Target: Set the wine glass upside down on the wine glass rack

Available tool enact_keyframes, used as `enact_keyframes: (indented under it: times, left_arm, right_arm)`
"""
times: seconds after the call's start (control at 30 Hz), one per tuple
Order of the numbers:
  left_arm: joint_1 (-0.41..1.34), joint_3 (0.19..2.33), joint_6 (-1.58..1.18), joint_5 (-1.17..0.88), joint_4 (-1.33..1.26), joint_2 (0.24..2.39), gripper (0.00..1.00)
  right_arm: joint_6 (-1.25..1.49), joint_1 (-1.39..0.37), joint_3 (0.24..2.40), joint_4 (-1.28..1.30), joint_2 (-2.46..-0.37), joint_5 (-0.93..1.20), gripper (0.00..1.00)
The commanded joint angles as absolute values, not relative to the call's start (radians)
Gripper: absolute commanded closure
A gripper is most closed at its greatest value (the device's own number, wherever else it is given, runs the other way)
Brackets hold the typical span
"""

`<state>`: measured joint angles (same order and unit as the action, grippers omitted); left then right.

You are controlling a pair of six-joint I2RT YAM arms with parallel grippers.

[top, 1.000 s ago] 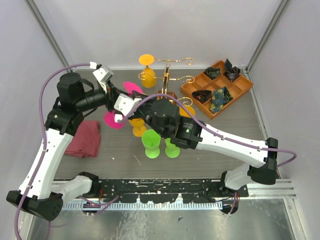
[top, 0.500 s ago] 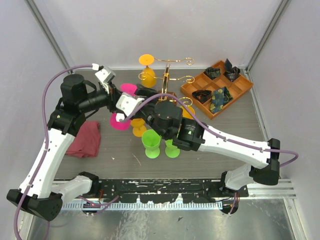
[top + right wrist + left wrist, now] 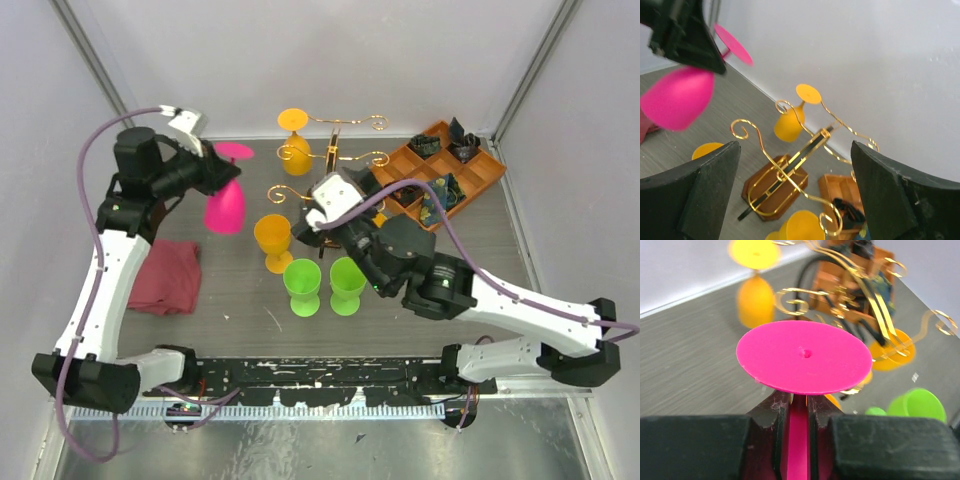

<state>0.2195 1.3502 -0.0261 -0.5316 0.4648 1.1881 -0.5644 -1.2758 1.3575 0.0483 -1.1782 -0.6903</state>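
left gripper point(image 3: 799, 401) pinches pink wine glass point(image 3: 805, 355) by stem, foot up, left of wine glass rack point(image 3: 333, 152) | right gripper point(image 3: 795, 165) spread, empty | we cannot see bowl from left wrist

The wine glass point(image 3: 804, 357) is made of smooth matt plastic. The wine glass rack point(image 3: 790, 175) is formed of glossy metal wire on wood.

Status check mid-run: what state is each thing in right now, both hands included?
wine glass rack, upright, carrying one glass
hung orange glass, upside down on the rack
pink glass, upside down in the air, off the rack
left hand, shut on the pink glass's stem
right hand, open, empty
standing orange glass, upright
green glasses, both upright
red cloth, crumpled
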Motion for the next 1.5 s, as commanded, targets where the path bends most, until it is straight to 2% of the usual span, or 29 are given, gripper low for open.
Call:
enact_keyframes:
  times: [0.0,0.13,0.37,0.57,0.73,1.03,1.47]
  left_arm:
    - [0.045,1.390,-0.097,-0.627,0.341,1.235,1.00]
    - [0.018,1.322,-0.092,-0.634,0.216,1.262,1.00]
    - [0.017,1.116,-0.200,-0.637,-0.246,1.335,1.00]
    - [0.018,1.011,-0.308,-0.634,-0.582,1.444,1.00]
    - [0.053,0.954,-0.318,-0.650,-0.829,1.525,1.00]
    - [0.183,0.878,-0.134,-0.638,-0.891,1.479,1.00]
    - [0.248,0.915,-0.122,-0.745,-0.891,1.564,1.00]
  right_arm:
    - [-0.399,-1.279,1.311,0.095,-1.067,-0.812,0.01]
    - [-0.337,-1.279,1.260,0.123,-0.984,-0.871,0.00]
    - [-0.255,-1.279,1.234,0.195,-0.894,-0.978,0.00]
    - [-0.170,-1.279,1.219,0.243,-0.796,-0.975,0.00]
    - [-0.180,-1.279,1.226,0.325,-0.823,-1.028,0.00]
    - [-0.171,-1.279,1.209,0.336,-0.828,-1.082,0.00]
    - [-0.174,-1.279,1.199,0.333,-0.807,-1.109,0.00]
